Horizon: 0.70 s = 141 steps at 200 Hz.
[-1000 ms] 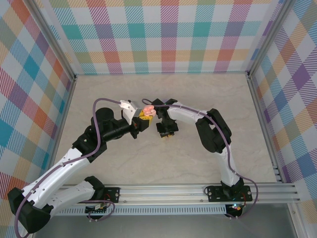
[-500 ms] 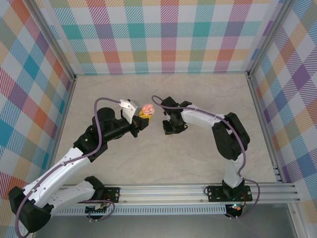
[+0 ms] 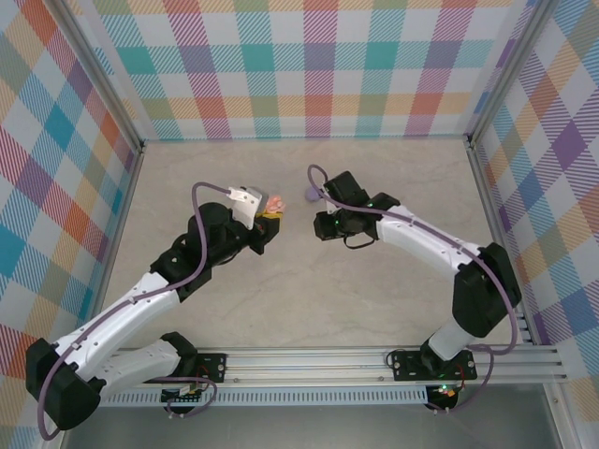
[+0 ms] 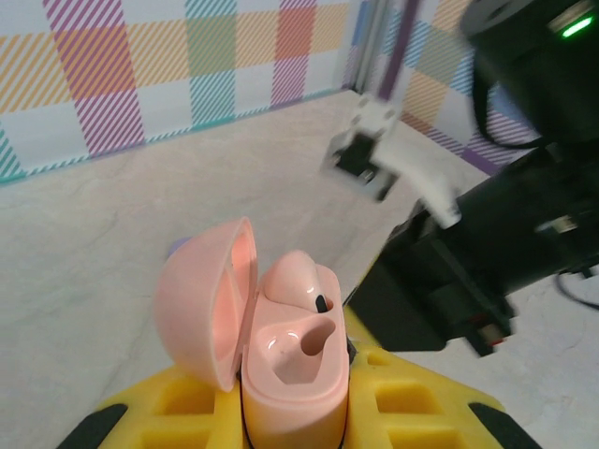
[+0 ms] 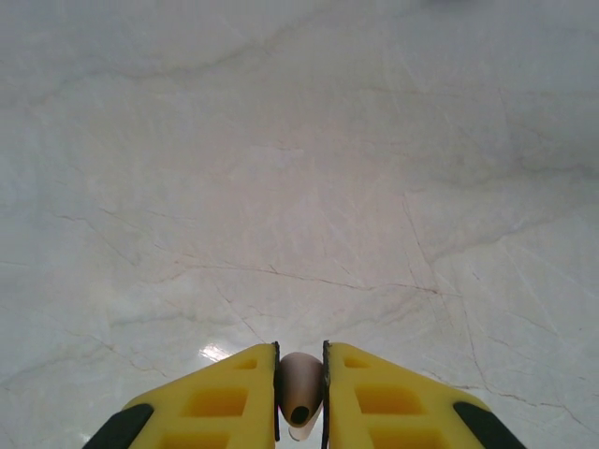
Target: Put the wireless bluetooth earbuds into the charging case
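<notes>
The right tool (image 5: 300,363) is clamped on a single pale pink earbud (image 5: 299,391), its yellow fingers (image 5: 225,398) pressed to either side of it, and hangs over the marbled bench (image 5: 299,140).

Across a short gap, the left tool (image 4: 295,416) grips a pink charging case (image 4: 290,374) by its base and holds it clear of the bench. The lid (image 4: 201,299) is swung open to one side. Inside the case, a second earbud (image 4: 298,276) of the same pink sits in the farther socket. The nearer socket (image 4: 306,339) is empty and faces up.

From overhead the two arms meet near the middle of the bench, the case raised at the tip of the left one. A small lilac piece (image 3: 309,194) lies on the bench just beyond the right arm's wrist. It is too small to tell whether it is an earbud or a case.

By this showing the pink set looks half done, with one bud home and the other in hand but not yet over its socket. What appears to be left is to bring that bud across, line it up with the empty socket and press it in. Any lilac buds would then follow, though none can be made out for certain here. The bud is tiny and smooth, so a slight tilt at the socket could leave it sitting proud.
</notes>
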Tool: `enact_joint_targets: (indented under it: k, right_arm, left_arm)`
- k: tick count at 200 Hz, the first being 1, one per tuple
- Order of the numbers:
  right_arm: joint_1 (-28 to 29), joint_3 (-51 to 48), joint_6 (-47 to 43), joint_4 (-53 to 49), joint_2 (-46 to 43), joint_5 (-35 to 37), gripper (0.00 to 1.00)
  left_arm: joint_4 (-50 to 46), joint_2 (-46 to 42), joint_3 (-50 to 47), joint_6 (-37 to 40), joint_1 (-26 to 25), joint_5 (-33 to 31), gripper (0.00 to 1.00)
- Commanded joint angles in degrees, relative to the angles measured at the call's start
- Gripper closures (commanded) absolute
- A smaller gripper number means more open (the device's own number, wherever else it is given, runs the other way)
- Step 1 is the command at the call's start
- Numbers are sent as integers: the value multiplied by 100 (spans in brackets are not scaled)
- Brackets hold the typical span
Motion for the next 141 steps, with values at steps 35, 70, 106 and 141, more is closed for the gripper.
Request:
enact_joint_targets:
  k: [35,70,106,141]
  right_arm:
    - [9,-11,-342,476,-1003,-433,82]
    - [6,-85,-564,924,-1604,-929,81]
    - [17,-17,-664,1215,-1910,-1386,81]
    - [50,24,-726,1534,-2014,-1893,81]
  left_arm:
    - [390,155,-209,-117,-52,-74,91]
    - [788,121,-453,165,-52,201,91]
    - [1737,37,-941,642,-50,867,91]
    - [2428,0,-1215,852,-50,1242,92]
